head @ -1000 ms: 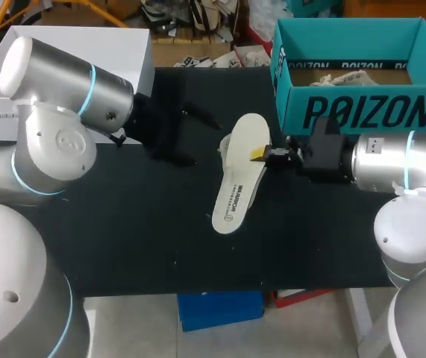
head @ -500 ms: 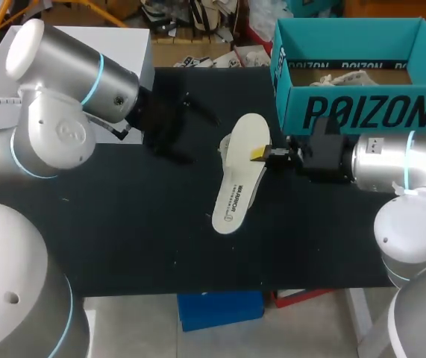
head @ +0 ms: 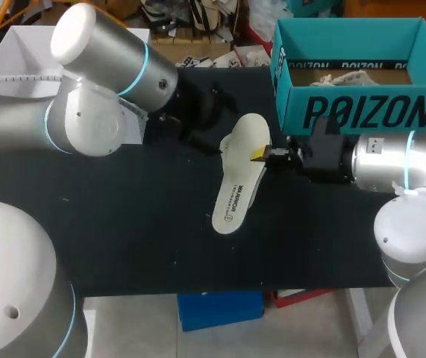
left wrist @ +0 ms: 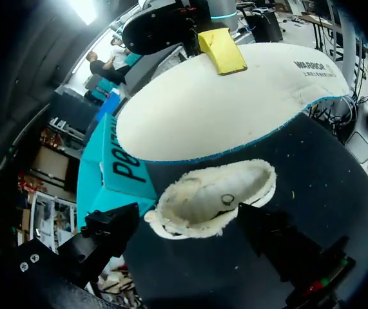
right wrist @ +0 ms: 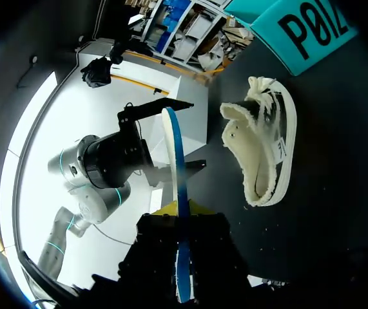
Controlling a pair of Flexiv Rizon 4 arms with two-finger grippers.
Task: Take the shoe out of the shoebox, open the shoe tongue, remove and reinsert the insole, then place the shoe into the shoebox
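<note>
Head view puts the task roughly at its midpoint, as I judge it: the shoe (left wrist: pixel 213 196) is out of the teal shoebox (head: pixel 362 112) and lies on the dark surface (head: pixel 123 224), and the white insole (head: pixel 239 175) is already out of it. The right end effector (head: pixel 263 154) pinches the insole by its edge, holding it up above the shoe. In the left wrist view the left end effector (left wrist: pixel 187 219) has its fingers spread on either side of the shoe's gaping, fleecy opening, and I cannot tell that they touch it. Left to do: slide the insole back in, then set the shoe into the box. As for writing, large dark lettering runs along the box's front wall, and a small dark printed mark sits near one end of the insole.
</note>
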